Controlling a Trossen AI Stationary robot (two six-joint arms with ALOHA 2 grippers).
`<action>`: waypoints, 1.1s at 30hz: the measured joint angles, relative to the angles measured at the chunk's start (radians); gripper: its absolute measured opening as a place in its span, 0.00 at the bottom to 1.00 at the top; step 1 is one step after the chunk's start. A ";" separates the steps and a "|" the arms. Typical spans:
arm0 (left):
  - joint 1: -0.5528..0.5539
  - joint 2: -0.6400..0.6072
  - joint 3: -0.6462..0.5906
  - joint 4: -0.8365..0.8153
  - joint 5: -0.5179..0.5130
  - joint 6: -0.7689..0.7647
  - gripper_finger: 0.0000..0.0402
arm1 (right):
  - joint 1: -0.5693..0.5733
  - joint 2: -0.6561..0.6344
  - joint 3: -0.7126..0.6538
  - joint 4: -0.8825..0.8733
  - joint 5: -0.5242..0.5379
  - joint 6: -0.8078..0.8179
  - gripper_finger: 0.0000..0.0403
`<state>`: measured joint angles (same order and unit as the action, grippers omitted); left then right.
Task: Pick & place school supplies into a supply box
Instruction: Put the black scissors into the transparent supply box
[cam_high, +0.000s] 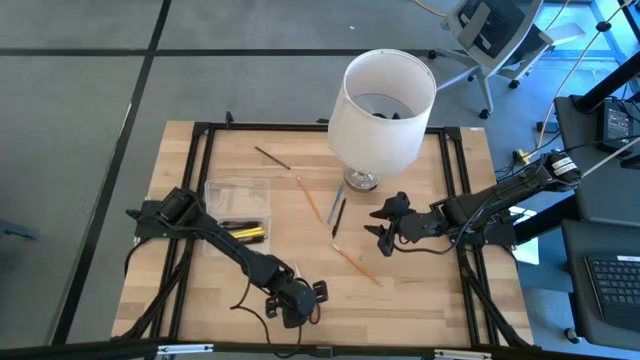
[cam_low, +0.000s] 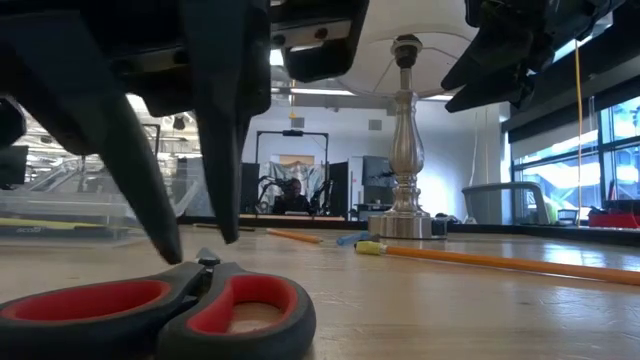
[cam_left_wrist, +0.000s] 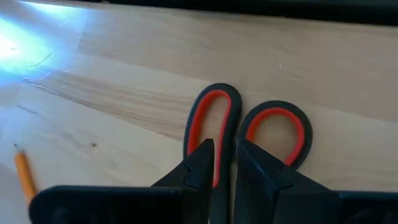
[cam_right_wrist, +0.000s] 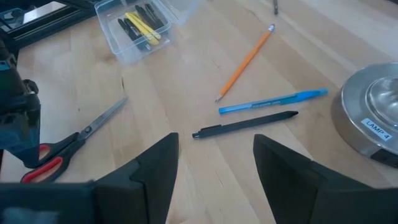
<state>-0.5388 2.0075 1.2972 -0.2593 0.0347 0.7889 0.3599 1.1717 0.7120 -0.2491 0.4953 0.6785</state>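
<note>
here the left gripper (cam_left_wrist: 222, 163) hangs over the scissors (cam_left_wrist: 249, 134), its narrowly parted fingers straddling the bar between the red loops, well away from the box (cam_high: 237, 213). lower squarely, then close on that bar. the right gripper (cam_right_wrist: 214, 165) waits open near the lamp (cam_high: 381, 110).

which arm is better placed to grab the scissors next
Left. Its gripper hangs right over the red-handled scissors, fingers nearly together. The right gripper is open, farther off by the black pen.
</note>
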 joint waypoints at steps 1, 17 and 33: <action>-0.002 0.000 0.000 0.001 -0.012 0.000 0.15 | 0.000 0.000 0.000 0.000 0.000 0.000 0.52; -0.037 0.000 0.000 0.024 -0.166 -0.049 0.19 | 0.000 0.000 0.000 -0.016 0.000 -0.001 0.52; -0.048 0.000 0.000 0.024 -0.112 -0.090 0.38 | 0.000 0.000 0.000 -0.016 0.000 0.001 0.52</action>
<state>-0.5867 2.0071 1.2972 -0.2352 -0.0776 0.6985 0.3599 1.1717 0.7120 -0.2649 0.4949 0.6796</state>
